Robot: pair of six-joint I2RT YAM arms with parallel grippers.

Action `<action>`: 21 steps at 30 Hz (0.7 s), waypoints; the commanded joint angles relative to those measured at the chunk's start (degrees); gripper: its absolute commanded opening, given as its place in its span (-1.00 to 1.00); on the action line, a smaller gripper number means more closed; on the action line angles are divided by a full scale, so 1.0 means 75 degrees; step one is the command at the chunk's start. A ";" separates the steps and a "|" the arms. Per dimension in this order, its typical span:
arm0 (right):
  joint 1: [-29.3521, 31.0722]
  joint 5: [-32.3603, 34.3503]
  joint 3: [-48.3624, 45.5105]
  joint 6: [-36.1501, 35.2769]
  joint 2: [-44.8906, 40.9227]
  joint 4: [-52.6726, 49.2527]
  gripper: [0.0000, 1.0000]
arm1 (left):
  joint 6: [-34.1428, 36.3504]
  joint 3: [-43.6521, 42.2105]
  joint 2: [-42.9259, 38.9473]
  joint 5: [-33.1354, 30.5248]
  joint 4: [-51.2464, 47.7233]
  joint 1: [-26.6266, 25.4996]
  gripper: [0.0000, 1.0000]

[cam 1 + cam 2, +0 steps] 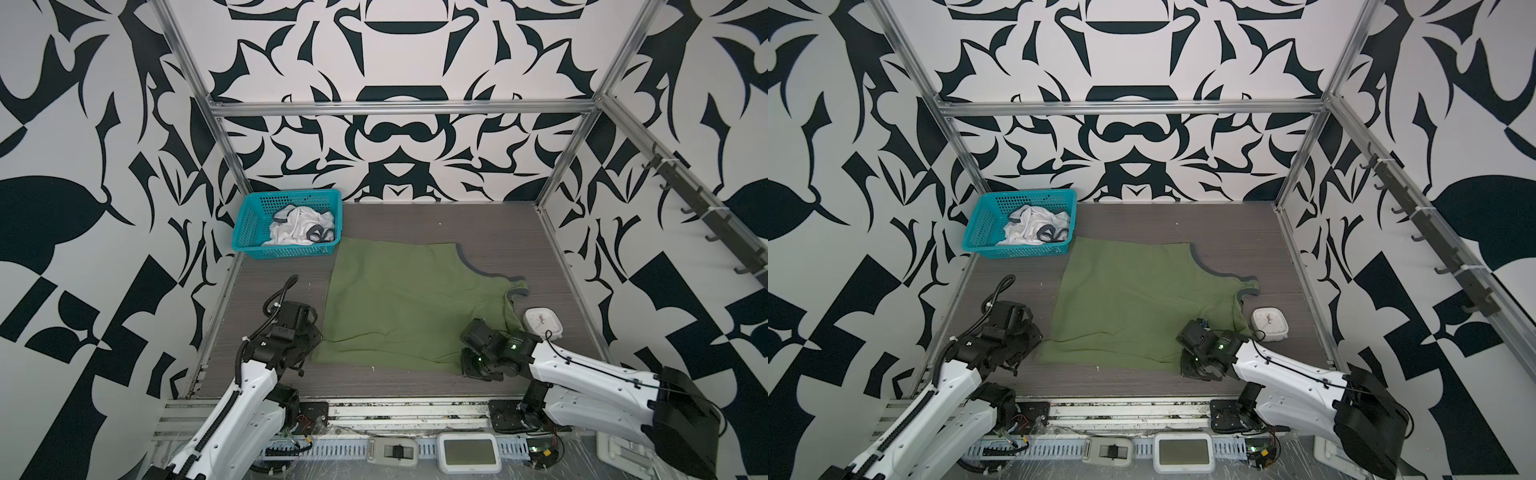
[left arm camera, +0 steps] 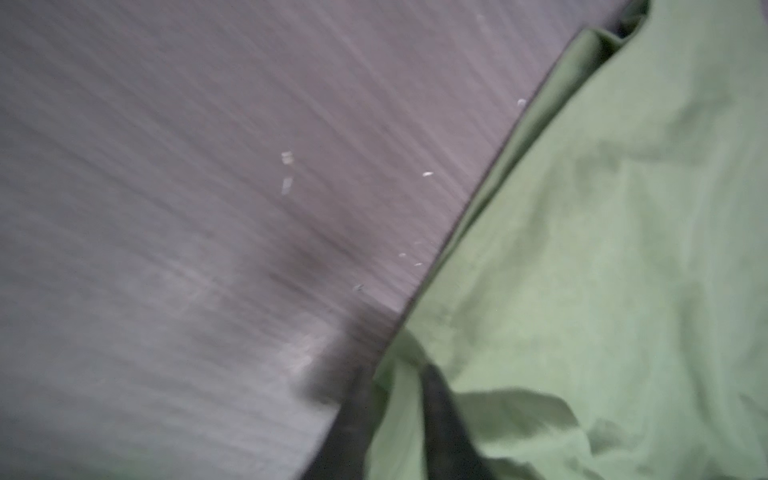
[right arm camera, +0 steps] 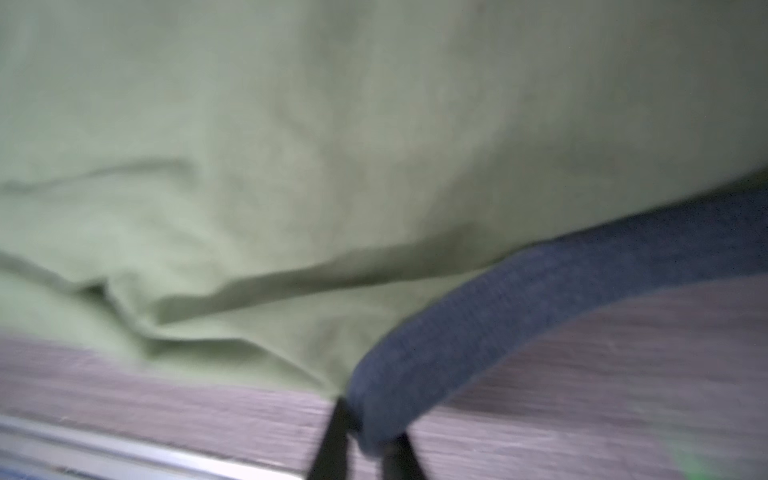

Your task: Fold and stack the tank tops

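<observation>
the olive green tank top (image 1: 407, 299) lies spread almost flat on the middle of the grey desk (image 1: 498, 232), and both top views show it (image 1: 1133, 299) plain side up, hem toward the left arm and straps toward the right arm. its grey-blue trim (image 1: 478, 270) runs along the far armhole and round the neck opening. the far hem corner lies just beside the teal mesh basket (image 1: 249, 232), which stands at the far left corner of the desk. the white tank top (image 1: 297, 226) lies crumpled inside that basket with dark trim showing. a small white clock (image 1: 542, 322) lies on the desk just beside the straps, near the right arm. the left gripper (image 1: 311, 353) sits low at the near hem corner of the olive cloth. in the left wrist view its 2 dark fingers (image 2: 444, 424) stand a little apart with a bunched fold of green cloth between them, but the picture is blurred and it cannot be told whether the jaws pinch the fold or only straddle it. the right gripper (image 1: 471, 365) sits low at the near underarm corner. in the right wrist view the end of the trim band lies between its 2 fingers (image 3: 332, 440), the jaws narrow, and whether they clamp the band cannot be told either.
</observation>
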 commanded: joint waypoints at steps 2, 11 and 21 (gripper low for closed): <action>0.0014 0.0720 0.1138 -0.0499 -0.0114 -0.1015 0.11 | -0.0126 0.0674 -0.0535 -0.0645 -0.0686 0.0016 0.15; -0.1037 0.1856 0.2655 -0.1812 -0.0151 -0.1968 0.27 | 0.0555 0.2259 0.2034 -0.0024 0.1291 -0.1261 0.52; -0.2917 0.1177 0.2078 -0.2507 -0.0291 -0.0841 0.37 | 0.0500 0.3326 0.6214 0.0206 0.2906 -0.3233 0.68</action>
